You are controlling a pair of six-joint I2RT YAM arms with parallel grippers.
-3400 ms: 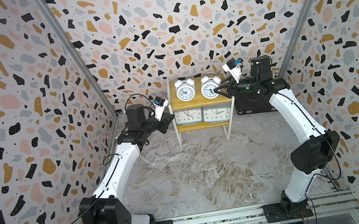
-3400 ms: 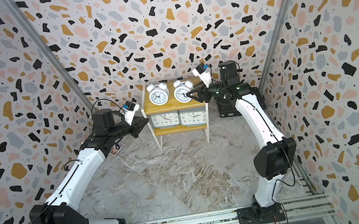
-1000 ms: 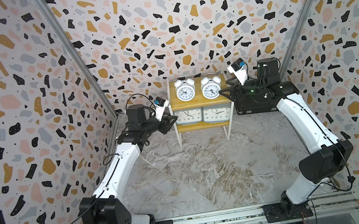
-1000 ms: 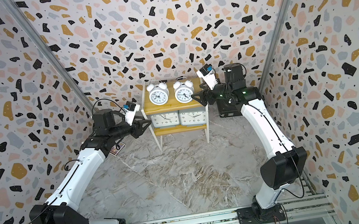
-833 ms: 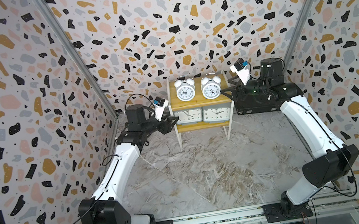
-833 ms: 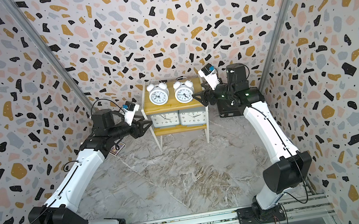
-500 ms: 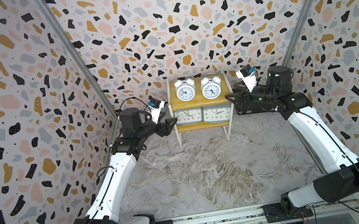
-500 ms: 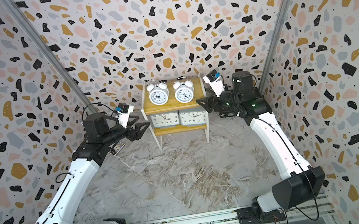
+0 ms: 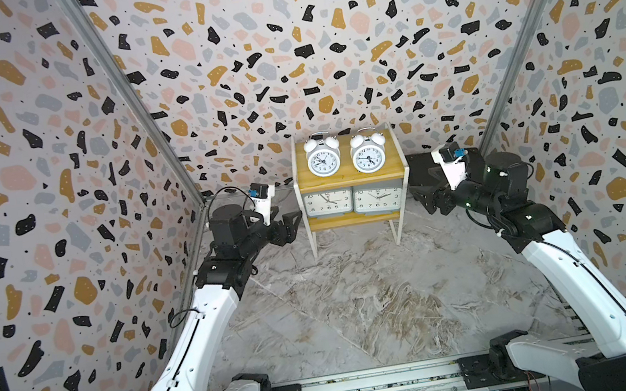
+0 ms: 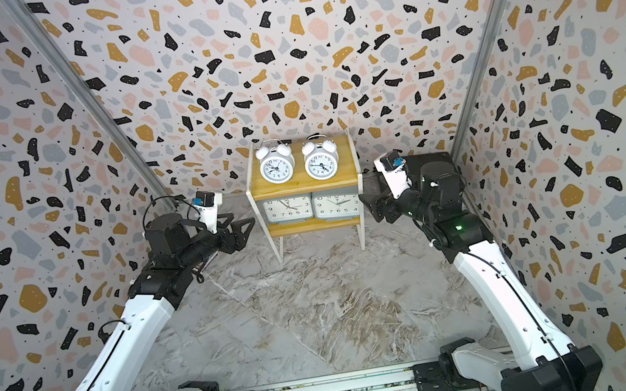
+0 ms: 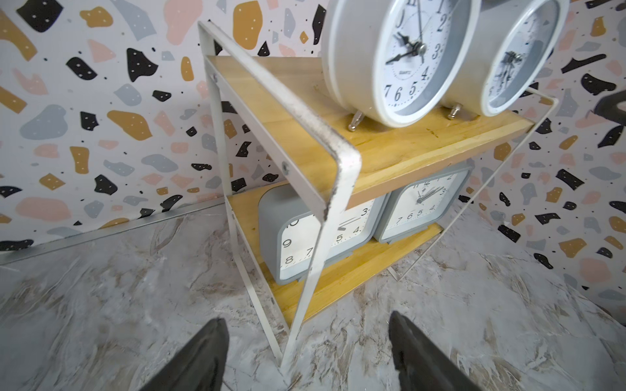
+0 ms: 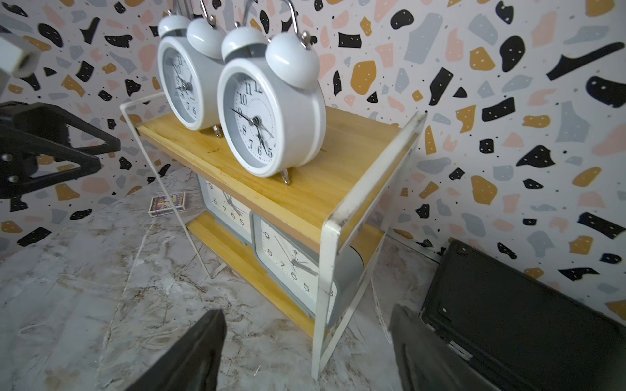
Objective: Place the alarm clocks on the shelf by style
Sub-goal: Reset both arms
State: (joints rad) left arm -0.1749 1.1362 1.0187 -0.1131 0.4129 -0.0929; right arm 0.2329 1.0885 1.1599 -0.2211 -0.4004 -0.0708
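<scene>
Bright, even light; faint shadow beneath the shelf (image 9: 350, 177); wrist views bow at edges; left gripper (image 11: 306, 323) blurred.

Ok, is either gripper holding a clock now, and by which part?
Neither. The left gripper and right gripper are both open and empty beside the shelf; all four clocks stand on it.

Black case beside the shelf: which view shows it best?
Right wrist view: the black case is close and large. In both top views the right arm hides much of it; left wrist view misses it.
</scene>
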